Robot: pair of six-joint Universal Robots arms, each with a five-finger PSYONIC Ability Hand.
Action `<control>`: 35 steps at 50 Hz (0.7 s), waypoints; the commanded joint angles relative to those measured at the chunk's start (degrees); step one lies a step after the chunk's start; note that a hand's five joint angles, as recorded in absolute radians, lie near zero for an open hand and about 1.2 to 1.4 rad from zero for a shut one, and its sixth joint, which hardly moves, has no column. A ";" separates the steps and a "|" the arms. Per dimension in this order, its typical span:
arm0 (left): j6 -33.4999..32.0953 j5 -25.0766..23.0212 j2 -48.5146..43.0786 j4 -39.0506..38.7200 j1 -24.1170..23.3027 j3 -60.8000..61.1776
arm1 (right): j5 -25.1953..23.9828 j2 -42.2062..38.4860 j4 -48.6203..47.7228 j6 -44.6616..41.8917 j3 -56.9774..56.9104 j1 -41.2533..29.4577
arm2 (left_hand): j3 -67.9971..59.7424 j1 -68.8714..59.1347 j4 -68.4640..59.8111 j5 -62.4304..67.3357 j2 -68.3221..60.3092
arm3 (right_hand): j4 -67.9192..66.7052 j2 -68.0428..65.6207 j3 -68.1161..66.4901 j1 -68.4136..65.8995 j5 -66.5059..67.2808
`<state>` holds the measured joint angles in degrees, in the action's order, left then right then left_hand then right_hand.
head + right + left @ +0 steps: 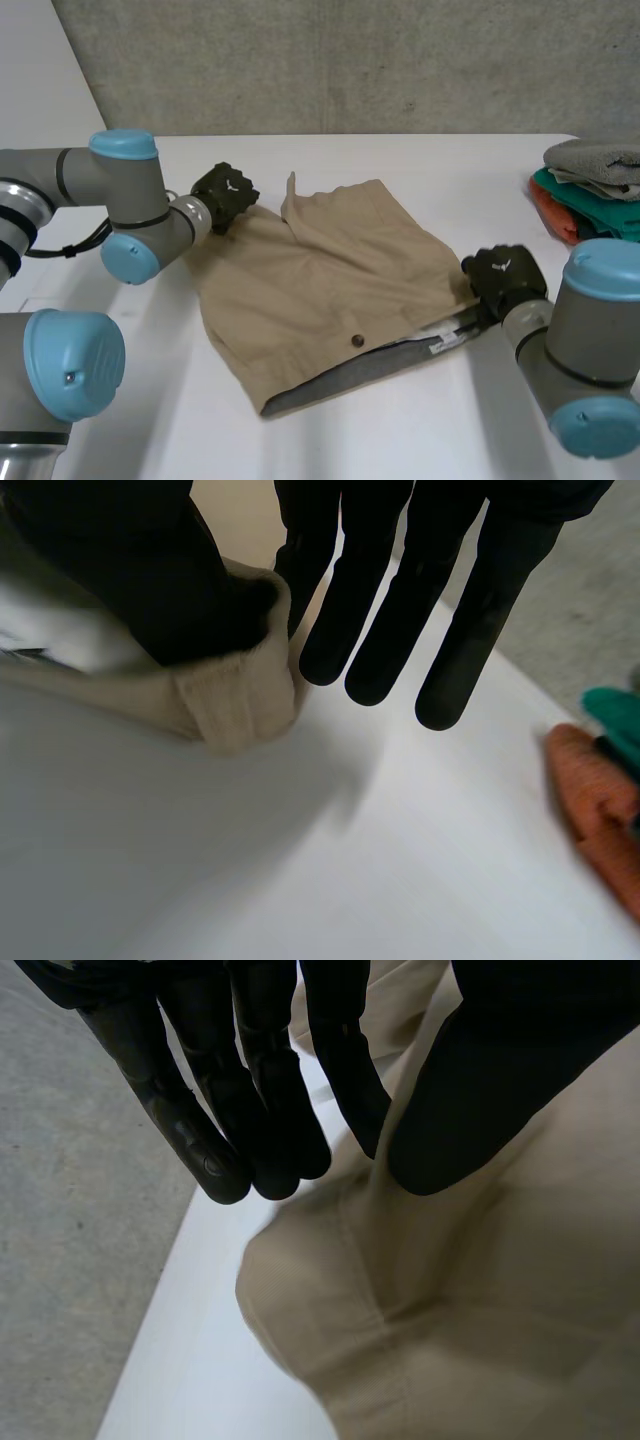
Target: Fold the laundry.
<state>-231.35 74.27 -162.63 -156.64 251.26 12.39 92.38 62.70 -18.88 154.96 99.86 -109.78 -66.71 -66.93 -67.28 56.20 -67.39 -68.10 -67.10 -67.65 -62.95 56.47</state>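
A pair of khaki shorts (330, 260) lies spread on the white table (440, 420), its grey inner waistband and a dark button facing the front. My left hand (224, 195) is at the shorts' far left corner. In the left wrist view the left hand (250, 1090) pinches a raised ridge of the khaki cloth (450, 1320) between thumb and fingers. My right hand (505, 275) is at the right end of the waistband. The right wrist view shows the right hand (150, 570) with its thumb and a finger clamped on the rolled cloth corner (235, 695), the other fingers straight.
A pile of folded clothes (595, 190), grey over teal and orange, sits at the table's far right edge; its orange piece (595, 800) lies beyond my right fingertips. The table's far edge (200, 1340) runs just past the left hand, with a grey wall beyond.
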 commanded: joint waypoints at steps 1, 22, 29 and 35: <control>2.30 5.62 6.70 1.08 -1.21 6.15 | -3.16 -3.02 -4.75 -1.59 -10.37 3.78 | -13.29 -13.07 -12.72 13.80 -12.61 | -11.90 -12.90 -12.35 -17.05 13.53; 22.61 17.13 28.42 -15.80 -8.33 37.53 | -9.15 -38.98 4.72 -1.95 -74.81 6.68 | 56.71 56.93 57.28 -56.20 57.39 | 58.10 57.10 57.65 52.95 -56.47; 21.12 19.69 30.96 -17.56 -6.57 39.90 | -2.21 -24.77 18.32 0.43 -65.88 6.16 | 56.71 56.93 57.28 -56.20 57.39 | 58.10 57.10 57.65 52.95 -56.47; 21.56 18.37 35.44 -15.98 -6.39 45.35 | -3.16 -10.51 28.63 -0.89 -50.23 5.02 | 56.17 56.39 56.75 -55.66 56.86 | 58.10 57.10 57.65 52.95 -56.47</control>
<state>-210.03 93.93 -131.06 -174.15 244.52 53.21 89.42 38.64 0.48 155.05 34.85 -103.72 -12.12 -11.95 -11.45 2.90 -11.94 -11.62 -11.85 -11.84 -12.50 2.72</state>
